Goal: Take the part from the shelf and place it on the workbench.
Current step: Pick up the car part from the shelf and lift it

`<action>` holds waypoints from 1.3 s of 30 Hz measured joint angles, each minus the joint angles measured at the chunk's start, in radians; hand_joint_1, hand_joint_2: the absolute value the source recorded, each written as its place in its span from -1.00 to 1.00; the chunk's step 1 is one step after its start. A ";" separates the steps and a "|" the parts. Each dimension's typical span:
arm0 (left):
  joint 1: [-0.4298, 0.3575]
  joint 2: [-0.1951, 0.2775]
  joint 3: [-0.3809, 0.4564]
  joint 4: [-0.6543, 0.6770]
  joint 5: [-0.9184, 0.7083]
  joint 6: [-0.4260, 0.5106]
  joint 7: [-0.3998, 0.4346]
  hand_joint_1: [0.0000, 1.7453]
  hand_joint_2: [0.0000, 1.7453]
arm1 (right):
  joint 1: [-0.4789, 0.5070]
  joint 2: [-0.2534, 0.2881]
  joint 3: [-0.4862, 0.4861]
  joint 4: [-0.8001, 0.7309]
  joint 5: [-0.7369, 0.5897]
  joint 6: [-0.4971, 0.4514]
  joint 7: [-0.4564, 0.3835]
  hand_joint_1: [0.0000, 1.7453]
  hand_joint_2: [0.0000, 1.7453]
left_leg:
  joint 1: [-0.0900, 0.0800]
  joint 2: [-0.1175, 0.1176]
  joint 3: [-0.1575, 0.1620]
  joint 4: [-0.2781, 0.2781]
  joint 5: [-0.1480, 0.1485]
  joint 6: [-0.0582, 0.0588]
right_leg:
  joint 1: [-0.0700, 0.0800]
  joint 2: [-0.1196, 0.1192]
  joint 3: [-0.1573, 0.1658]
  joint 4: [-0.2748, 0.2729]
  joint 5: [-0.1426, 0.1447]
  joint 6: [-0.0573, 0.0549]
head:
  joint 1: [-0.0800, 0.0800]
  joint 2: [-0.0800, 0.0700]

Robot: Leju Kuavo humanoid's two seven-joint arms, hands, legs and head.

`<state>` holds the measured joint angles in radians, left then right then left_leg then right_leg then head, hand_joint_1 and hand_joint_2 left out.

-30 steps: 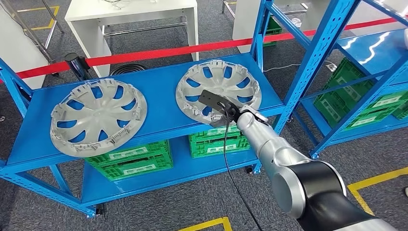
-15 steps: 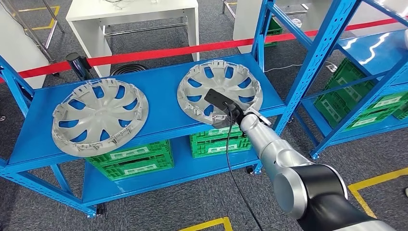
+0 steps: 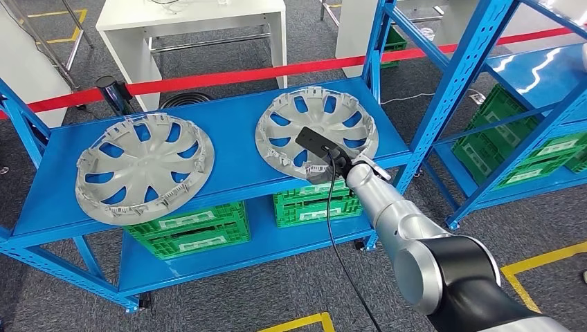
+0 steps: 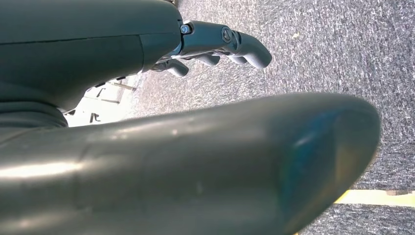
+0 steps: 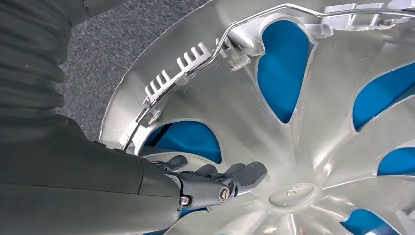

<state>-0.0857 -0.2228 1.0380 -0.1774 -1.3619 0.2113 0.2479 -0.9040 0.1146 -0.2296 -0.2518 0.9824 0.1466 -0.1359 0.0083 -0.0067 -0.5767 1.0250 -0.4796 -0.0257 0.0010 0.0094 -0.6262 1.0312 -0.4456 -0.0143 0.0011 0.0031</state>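
Two silver hubcaps lie inner face up on the top level of the blue shelf [image 3: 235, 159]: one on the left [image 3: 142, 169], one on the right [image 3: 304, 121]. My right arm reaches to the near rim of the right hubcap, and my right hand [image 3: 320, 171] sits largely under the black wrist camera. In the right wrist view the right hand [image 5: 215, 181] has its fingers stretched over the hubcap's [image 5: 313, 147] spokes just inside the rim, gripping nothing. My left hand [image 4: 220, 41] hangs over grey carpet, fingers loosely bent and holding nothing.
Green crates [image 3: 187, 232] fill the shelf's lower level. A red barrier tape [image 3: 228, 75] runs behind the shelf, with a white table [image 3: 187, 21] beyond it. A second blue rack [image 3: 512, 69] with more green crates stands to the right.
My right hand has crept slightly to the right along the right hubcap's near rim. Both hubcaps lie where they were.
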 joint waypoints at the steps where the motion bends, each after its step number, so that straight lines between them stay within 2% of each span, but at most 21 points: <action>1: 0.000 0.000 0.000 0.000 0.000 0.000 0.000 -1.00 -1.00 | 0.000 0.000 0.000 0.000 0.000 0.000 0.000 -1.00 1.00 | 0.000 0.000 0.000 0.000 0.000 0.000 | 0.000 0.000 0.000 0.000 0.000 0.000 | 0.000 0.000; 5: 0.000 0.000 0.000 0.000 0.000 0.000 0.000 -1.00 -1.00 | 0.000 -0.001 0.000 0.000 0.001 -0.001 0.000 -1.00 1.00 | 0.000 0.000 0.000 0.000 0.000 0.000 | 0.000 0.000 0.000 0.000 0.000 0.000 | 0.000 0.000; 6: 0.000 0.000 0.000 0.000 0.000 0.000 0.000 -1.00 -1.00 | 0.000 -0.001 0.000 0.000 0.000 -0.001 0.000 -1.00 0.50 | 0.000 0.000 0.000 0.000 0.000 0.000 | 0.000 0.000 0.000 0.000 0.000 0.000 | 0.000 0.000; 9: 0.000 0.000 0.000 0.000 0.000 0.000 0.000 -1.00 -1.00 | 0.001 -0.002 0.000 0.000 -0.002 -0.006 0.000 -1.00 0.50 | 0.000 0.000 0.000 0.000 0.000 0.000 | 0.000 0.000 0.000 0.000 0.000 0.000 | 0.000 0.000; 10: 0.000 0.000 0.000 0.000 0.000 0.000 0.000 -1.00 -1.00 | 0.002 -0.003 0.000 0.000 -0.003 -0.010 0.001 -0.52 1.00 | 0.000 0.000 0.000 0.000 0.000 0.000 | 0.000 0.000 0.000 0.000 0.000 0.000 | 0.000 0.000; 13: 0.000 0.000 0.000 0.000 0.000 0.000 0.000 -1.00 -1.00 | 0.002 -0.006 0.000 0.000 -0.008 -0.016 0.011 0.96 1.00 | 0.000 0.000 0.001 0.000 0.000 0.000 | 0.000 0.000 0.001 0.000 0.000 0.000 | 0.000 0.000; 39: 0.001 0.000 0.000 0.000 -0.010 -0.004 -0.018 -1.00 -1.00 | 0.009 -0.054 -0.001 0.000 0.002 -0.018 0.034 1.00 1.00 | 0.000 -0.005 0.006 0.001 -0.002 0.004 | 0.000 -0.006 0.010 -0.003 -0.002 0.003 | 0.000 0.000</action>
<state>-0.0842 -0.2224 1.0380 -0.1770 -1.3714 0.2077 0.2296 -0.8952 0.0610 -0.2304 -0.2518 0.9844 0.1289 -0.1015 0.0083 -0.0120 -0.5710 1.0258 -0.4814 -0.0221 0.0011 0.0034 -0.6166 1.0285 -0.4474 -0.0115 0.0010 0.0031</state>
